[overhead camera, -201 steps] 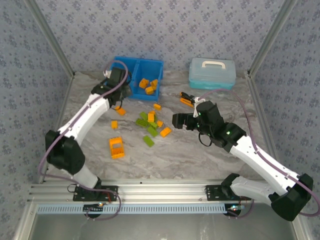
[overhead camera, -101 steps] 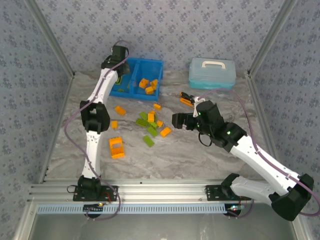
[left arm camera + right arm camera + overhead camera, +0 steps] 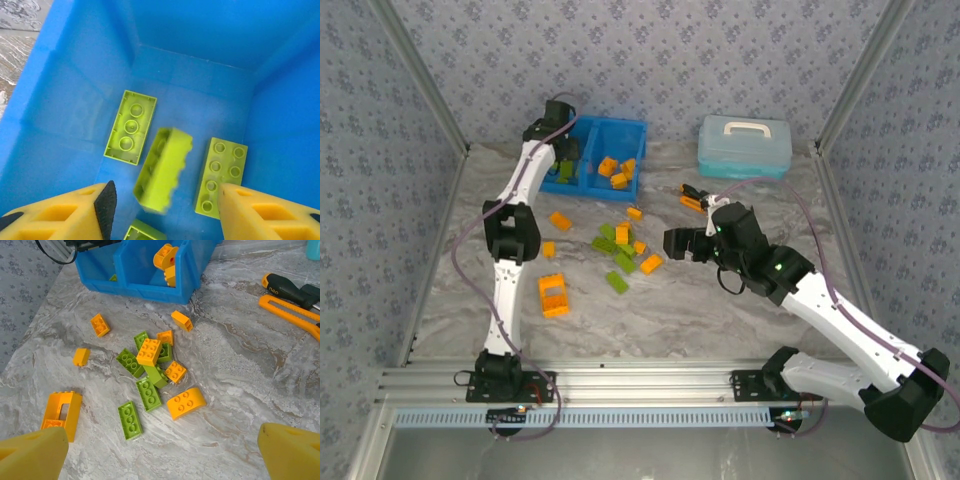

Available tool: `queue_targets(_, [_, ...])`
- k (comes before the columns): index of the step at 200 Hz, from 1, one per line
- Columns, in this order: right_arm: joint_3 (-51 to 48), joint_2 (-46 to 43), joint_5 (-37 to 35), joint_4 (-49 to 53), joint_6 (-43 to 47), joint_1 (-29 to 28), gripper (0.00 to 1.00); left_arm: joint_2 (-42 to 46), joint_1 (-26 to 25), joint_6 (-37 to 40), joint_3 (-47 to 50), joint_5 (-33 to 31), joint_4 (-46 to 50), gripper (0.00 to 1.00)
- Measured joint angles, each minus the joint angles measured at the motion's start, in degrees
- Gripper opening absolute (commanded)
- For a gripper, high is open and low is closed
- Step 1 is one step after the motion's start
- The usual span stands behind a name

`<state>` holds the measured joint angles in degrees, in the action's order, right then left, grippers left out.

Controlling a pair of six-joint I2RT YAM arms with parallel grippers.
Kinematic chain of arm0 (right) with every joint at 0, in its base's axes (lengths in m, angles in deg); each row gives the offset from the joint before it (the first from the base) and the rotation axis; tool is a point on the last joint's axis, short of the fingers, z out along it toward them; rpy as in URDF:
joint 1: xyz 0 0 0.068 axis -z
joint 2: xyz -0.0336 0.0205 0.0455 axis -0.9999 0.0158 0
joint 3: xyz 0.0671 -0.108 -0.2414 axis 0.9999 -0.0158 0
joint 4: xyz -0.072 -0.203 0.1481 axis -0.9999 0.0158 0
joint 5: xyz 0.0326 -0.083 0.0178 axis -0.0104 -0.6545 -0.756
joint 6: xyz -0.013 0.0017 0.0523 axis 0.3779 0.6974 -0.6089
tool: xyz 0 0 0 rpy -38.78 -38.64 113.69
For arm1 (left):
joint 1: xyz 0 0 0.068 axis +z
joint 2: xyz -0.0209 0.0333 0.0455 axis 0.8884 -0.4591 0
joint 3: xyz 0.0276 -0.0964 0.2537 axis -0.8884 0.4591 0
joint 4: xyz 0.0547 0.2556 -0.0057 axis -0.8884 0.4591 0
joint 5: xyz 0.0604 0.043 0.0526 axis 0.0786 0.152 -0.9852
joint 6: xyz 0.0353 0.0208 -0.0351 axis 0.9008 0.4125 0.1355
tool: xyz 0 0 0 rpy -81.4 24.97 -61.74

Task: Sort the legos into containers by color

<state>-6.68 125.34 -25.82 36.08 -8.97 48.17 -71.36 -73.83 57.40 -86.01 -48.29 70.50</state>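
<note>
bricks of lime green [image 3: 131,126], four by my count, sit in the left compartment [image 3: 65,100] of the blue bin [image 3: 620,122] at the far left of the table [image 3: 720,310] — two flat, one studs up and one hollow side up, one cut off by the bottom edge of the wrist view, one tilted and blurred in the middle. the left gripper [image 3: 165,200] hangs over them with its fingers spread wide, holding nothing; the tilted brick sits between the fingertips, touching neither. next door, the right compartment [image 3: 620,140] holds orange bricks [image 3: 612,168], too bunched to count. in front of the bin lie eight loose orange pieces: a large orange block [image 3: 61,412] at the left, two small ones beyond it, and five in or around the middle heap, where i make out about six loose green bricks [image 3: 149,392]. right of that heap the right gripper [image 3: 162,452] hovers above the table, fingers wide apart and empty. farther right lie two hand tools [image 3: 287,290], and past them one pale blue case [image 3: 744,145] with a white handle.
</note>
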Motion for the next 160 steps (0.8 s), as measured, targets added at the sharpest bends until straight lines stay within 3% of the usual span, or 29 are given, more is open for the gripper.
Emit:
queue_targets(34, [0.0, -0.2, -0.4, 0.0, -0.2, -0.6, 1.00, 10.3, -0.1, -3.8, 8.2, 1.7, 0.1, 0.57])
queue_targets(72, [0.0, -0.7, -1.1, 0.0, -0.2, -0.9, 1.00, 43.3, -2.0, -13.7, 41.9, 3.4, -10.9, 0.55])
queue_targets(104, [0.0, -0.7, -2.3, 0.0, -0.1, -0.9, 1.00, 67.3, -10.0, -25.8, 65.0, 2.2, -19.3, 0.53])
queue_targets(126, [0.0, -0.6, -3.2, -0.1, 0.1, -0.9, 1.00, 73.5, -18.3, -35.5, 76.4, -1.0, -20.0, 0.56])
queue_targets(160, [0.0, 0.6, -3.7, -0.9, 0.3, -0.7, 1.00, 70.3, -30.3, -51.9, 86.2, -4.9, -14.4, 0.61])
